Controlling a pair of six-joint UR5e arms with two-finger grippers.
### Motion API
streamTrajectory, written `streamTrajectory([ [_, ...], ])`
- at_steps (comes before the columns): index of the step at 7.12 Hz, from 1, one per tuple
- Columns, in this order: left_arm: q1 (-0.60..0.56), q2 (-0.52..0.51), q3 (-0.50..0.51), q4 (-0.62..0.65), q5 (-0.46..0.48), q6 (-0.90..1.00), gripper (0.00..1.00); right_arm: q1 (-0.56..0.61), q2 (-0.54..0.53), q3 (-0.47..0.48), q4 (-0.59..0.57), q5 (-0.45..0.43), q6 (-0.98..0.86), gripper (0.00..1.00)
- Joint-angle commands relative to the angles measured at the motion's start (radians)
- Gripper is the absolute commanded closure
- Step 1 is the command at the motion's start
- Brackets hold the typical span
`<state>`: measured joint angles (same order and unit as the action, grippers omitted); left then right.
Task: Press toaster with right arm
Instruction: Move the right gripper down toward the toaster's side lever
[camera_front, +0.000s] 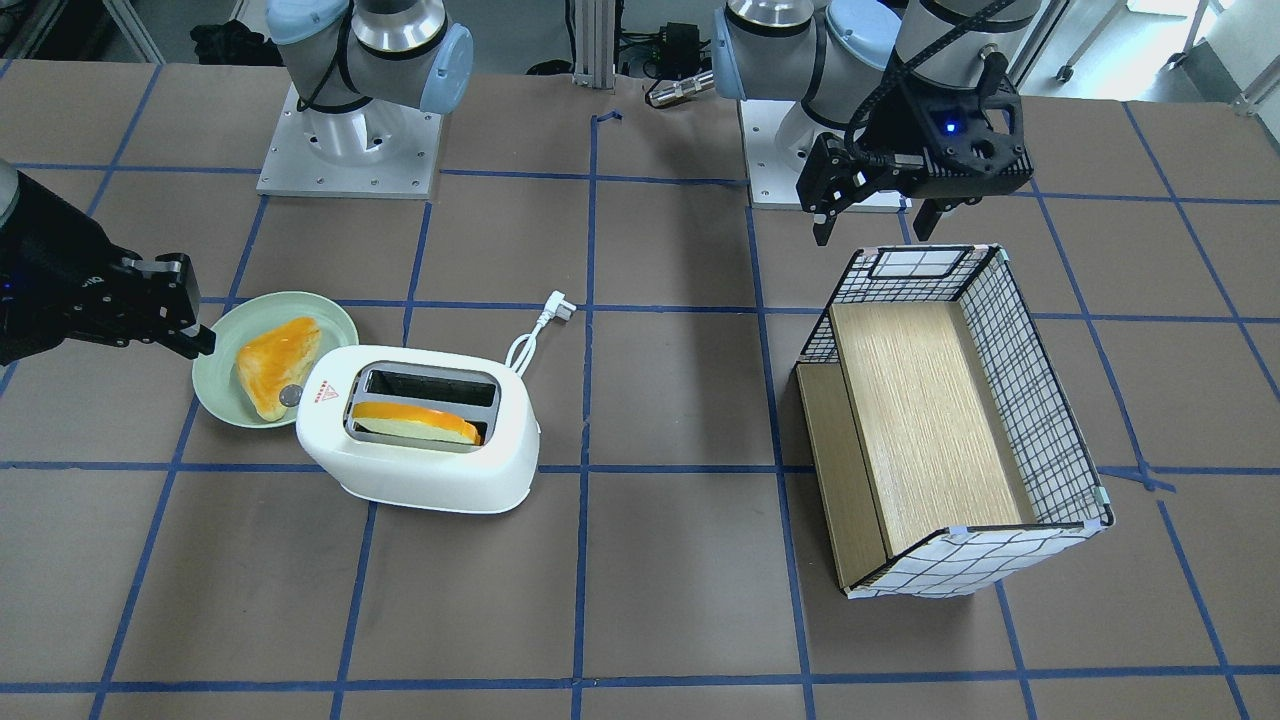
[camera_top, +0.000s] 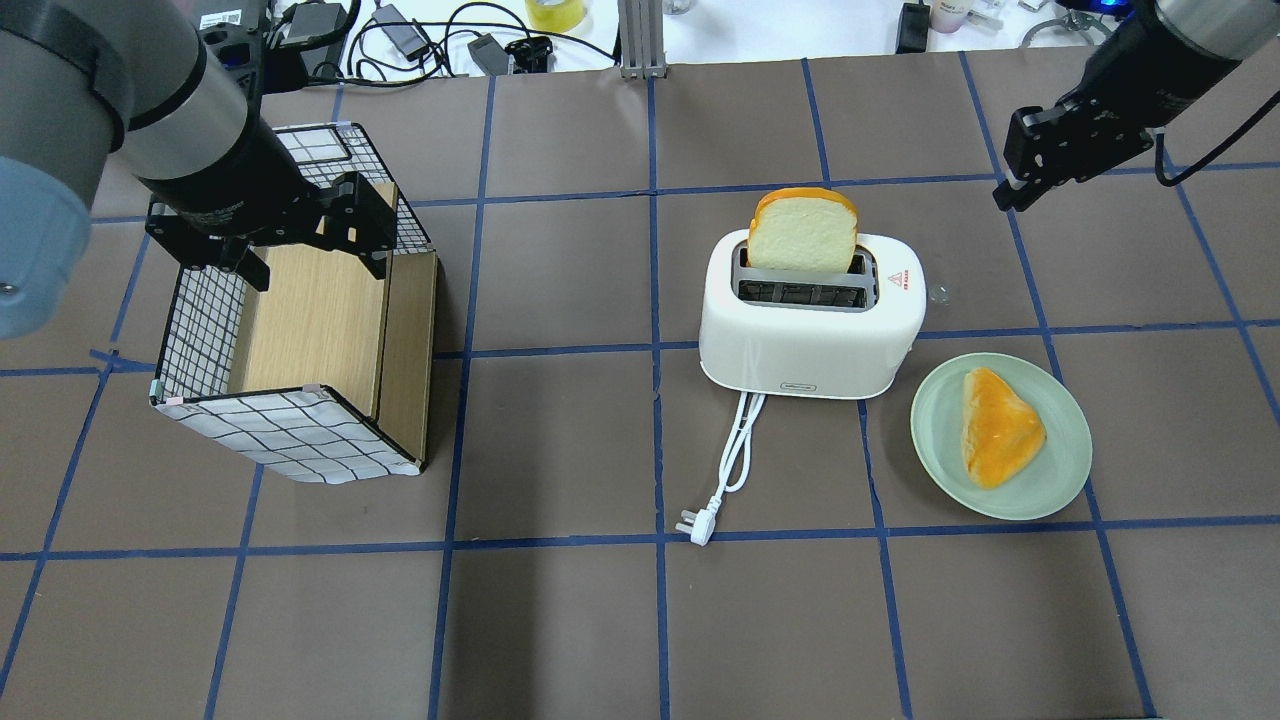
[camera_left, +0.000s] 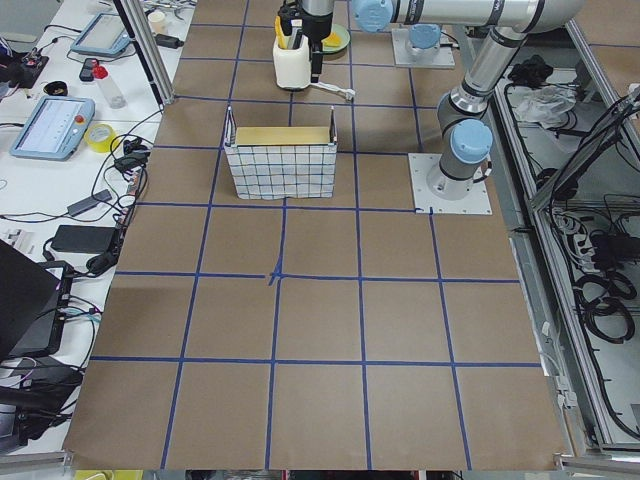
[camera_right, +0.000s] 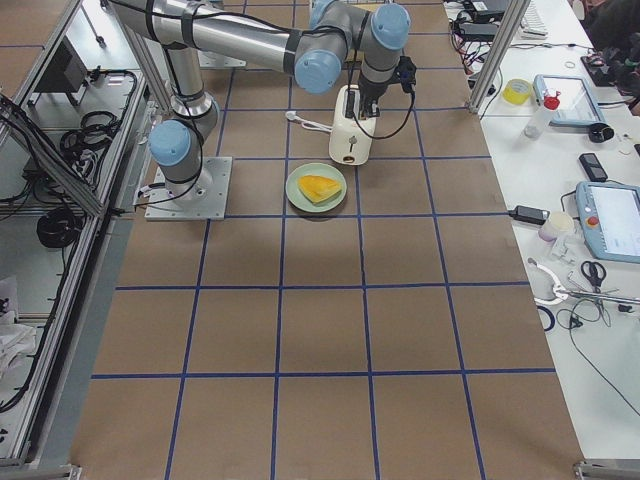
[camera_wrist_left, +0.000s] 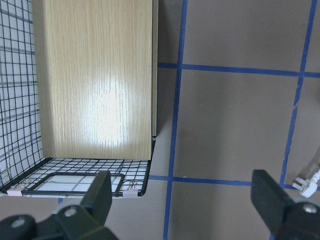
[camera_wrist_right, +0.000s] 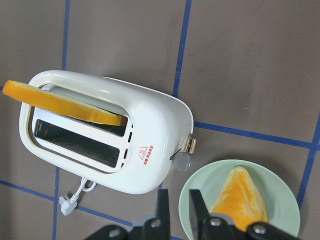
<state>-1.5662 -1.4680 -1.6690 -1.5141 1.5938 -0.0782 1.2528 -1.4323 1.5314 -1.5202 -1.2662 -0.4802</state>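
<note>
A brown counter (camera_top: 560, 620) marked off by blue tape lines. Near its middle stands the white toaster (camera_top: 810, 320), upright, with a slice of bread (camera_top: 803, 235) sticking out of the slot farther from the robot; the other slot is open. The toaster's small grey knob (camera_wrist_right: 182, 161) sits on the end that faces a pale green plate (camera_top: 935, 440), which lies just beside that end and holds a wedge of orange-crusted toast (camera_top: 1000, 428). A white cord and plug (camera_top: 700, 525) trail from the toaster's robot-facing side across the counter.

The right pincer (camera_wrist_right: 179, 210) hangs in the air near the knob end and the plate, apart from the toaster and touching nothing. Its two fingers are drawn close together, with only a narrow slit between them (seen best from its own wrist camera).

Well apart, on the robot's left, a grid-patterned box (camera_top: 290, 440) with a wooden inside rests on the counter. The left pincer (camera_wrist_left: 182, 200) hovers over the box's edge, fingers spread wide and holding nothing.
</note>
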Motion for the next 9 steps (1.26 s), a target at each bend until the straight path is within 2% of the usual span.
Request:
streamTrajectory([
  [1, 0.0, 0.0, 0.0, 0.0, 0.0, 0.0, 0.0, -0.052, 0.021, 0.003, 0.046, 0.059, -0.058, 0.93],
  [3, 0.0, 0.0, 0.0, 0.0, 0.0, 0.0, 0.0, -0.053, 0.042, 0.004, 0.049, 0.074, -0.083, 0.99],
  [6, 0.0, 0.0, 0.0, 0.0, -0.002, 0.0, 0.0, -0.091, 0.056, 0.068, 0.061, 0.157, -0.15, 1.0],
  [8, 0.0, 0.0, 0.0, 0.0, 0.0, 0.0, 0.0, -0.093, 0.058, 0.088, 0.046, 0.165, -0.169, 1.0],
  [9, 0.0, 0.0, -0.001, 0.0, 0.0, 0.0, 0.0, -0.093, 0.058, 0.098, 0.041, 0.229, -0.169, 1.0],
])
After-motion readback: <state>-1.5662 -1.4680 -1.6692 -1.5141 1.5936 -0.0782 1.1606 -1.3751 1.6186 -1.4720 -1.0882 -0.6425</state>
